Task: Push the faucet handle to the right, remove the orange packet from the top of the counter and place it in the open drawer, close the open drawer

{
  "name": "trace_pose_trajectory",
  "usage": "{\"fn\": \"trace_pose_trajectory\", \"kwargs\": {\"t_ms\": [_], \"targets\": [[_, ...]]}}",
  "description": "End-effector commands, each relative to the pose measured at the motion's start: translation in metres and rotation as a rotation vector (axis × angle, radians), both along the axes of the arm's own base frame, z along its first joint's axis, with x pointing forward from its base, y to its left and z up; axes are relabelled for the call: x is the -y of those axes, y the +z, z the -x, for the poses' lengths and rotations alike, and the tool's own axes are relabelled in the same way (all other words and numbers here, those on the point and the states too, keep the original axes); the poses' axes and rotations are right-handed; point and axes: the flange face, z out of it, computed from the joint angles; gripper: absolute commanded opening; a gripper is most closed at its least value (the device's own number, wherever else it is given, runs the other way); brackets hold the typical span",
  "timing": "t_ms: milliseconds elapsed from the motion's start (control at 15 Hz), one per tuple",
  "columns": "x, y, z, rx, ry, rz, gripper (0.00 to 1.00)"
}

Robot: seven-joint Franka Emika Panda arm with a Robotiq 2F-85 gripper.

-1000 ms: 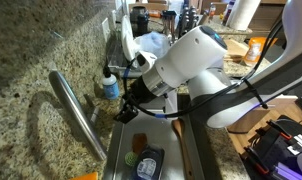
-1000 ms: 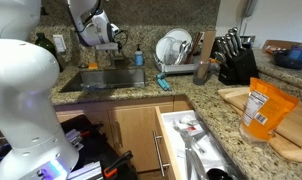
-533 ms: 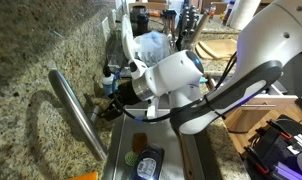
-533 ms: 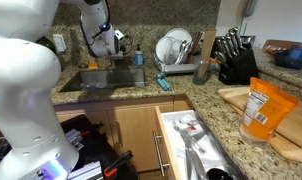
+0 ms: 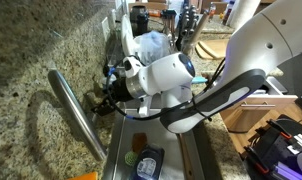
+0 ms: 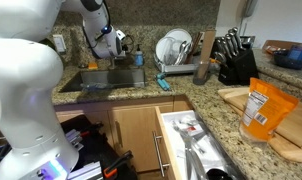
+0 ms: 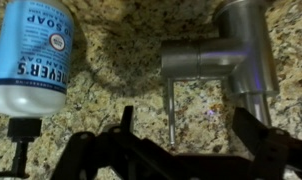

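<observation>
Faucet handle (image 7: 168,105), the thin brushed-steel lever hanging off the chrome faucet body (image 7: 236,45), is step one, and by my read it's not pushed yet. Black Robotiq gripper (image 7: 184,128) is spread wide and holds nothing. In the wrist view the lever sits between the jaws, nearer one finger, with no contact I can make out.

Next move: a sideways sweep so one finger bears on the lever and carries it right. Go slow, since the lever is thin and could slip past the finger edge.

Room: the clear soap bottle with a blue label (image 7: 31,55) stands just beside the faucet, on the handle side, so mind it if you swing that way. Speckled granite (image 7: 121,50) sits close behind the faucet, so there's little depth there. Free room is out over the steel sink (image 6: 91,80).

Orange packet (image 6: 263,108) stands well apart from the faucet, on the wooden cutting board (image 6: 231,100) down the counter. The white open drawer (image 6: 168,135) is pulled out below it.
</observation>
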Motion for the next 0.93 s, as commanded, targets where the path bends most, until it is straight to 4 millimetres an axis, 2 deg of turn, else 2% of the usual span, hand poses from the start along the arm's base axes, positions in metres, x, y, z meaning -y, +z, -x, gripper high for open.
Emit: {"fn": "trace_pose_trajectory", "kwargs": {"t_ms": [0,200,600,867], "targets": [[-0.003,0.003,-0.006,0.012,-0.009,-0.010,1.00],[-0.010,0.001,-0.015,0.027,-0.015,-0.024,1.00],[-0.009,-0.009,-0.023,0.034,-0.031,-0.010,1.00],[-0.002,0.020,-0.067,0.194,-0.133,0.001,1.00]]}}
